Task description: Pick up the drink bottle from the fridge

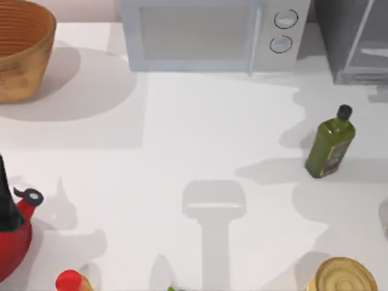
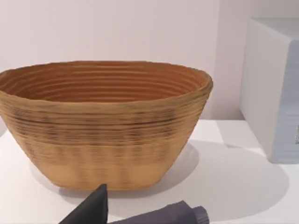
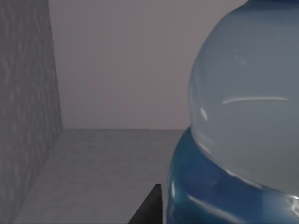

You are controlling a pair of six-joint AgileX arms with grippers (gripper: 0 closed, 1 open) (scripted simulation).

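Right gripper (image 3: 152, 207) reaches inside the dark grey boxy fridge (image 1: 351, 36) at one o'clock, close beside the pale blue plastic drink bottle (image 3: 243, 130); its opening I cannot tell. Approach step, probably; next, close squarely around the body.

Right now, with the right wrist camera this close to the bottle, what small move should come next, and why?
Probably ease the right gripper a little further in around the drink bottle before closing. The bottle looms very close inside the fridge, and one dark finger lies beside its blue lower body, but a grip is not visible. The left gripper waits by the basket.
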